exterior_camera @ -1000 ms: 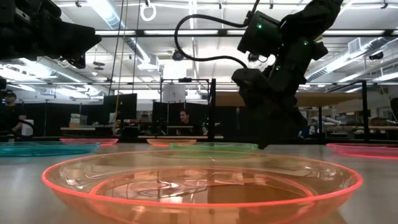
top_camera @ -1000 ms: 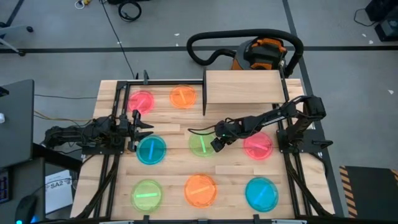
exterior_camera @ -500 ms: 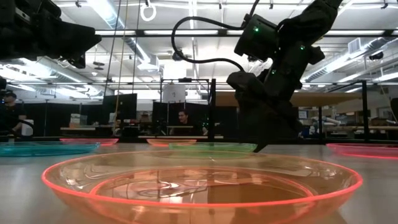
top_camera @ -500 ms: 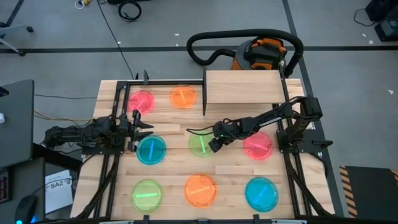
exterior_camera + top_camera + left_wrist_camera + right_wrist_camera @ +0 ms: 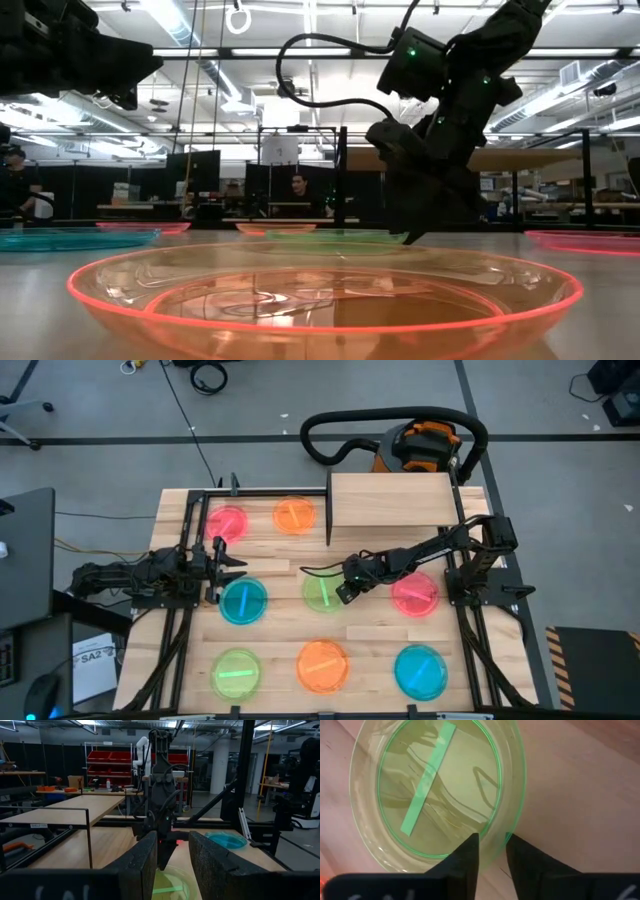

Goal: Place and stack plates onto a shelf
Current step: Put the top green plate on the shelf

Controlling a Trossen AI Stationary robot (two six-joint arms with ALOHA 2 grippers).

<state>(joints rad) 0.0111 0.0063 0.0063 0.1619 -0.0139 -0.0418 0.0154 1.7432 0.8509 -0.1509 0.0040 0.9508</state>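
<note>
A green plate [image 5: 323,592] lies flat on the wooden tabletop at mid-table; the right wrist view shows it [image 5: 437,790] from above with its bright streak. My right gripper [image 5: 342,594] slants down onto the plate's right edge, and its fingers [image 5: 492,852] are closing across the rim. My left gripper [image 5: 218,565] waits open and level at the table's left side, holding nothing. The shelf [image 5: 392,500], a light-wood board on a black frame, stands at the far right. My right gripper straddles the green plate's rim [image 5: 509,832] on its right side, one finger [image 5: 469,851] inside the plate and one [image 5: 522,857] outside. The fingers slant down from the table's right. The plate's base lies flat on the tabletop.
Other plates lie around: pink [image 5: 228,522] and orange [image 5: 294,515] at the far left, blue [image 5: 243,601] left of centre, pink [image 5: 414,593] under my right arm, and green [image 5: 236,673], orange [image 5: 322,665] and blue [image 5: 421,671] along the near edge.
My right gripper has sunk slightly toward the green plate's right rim. The plate has stayed where it was.
</note>
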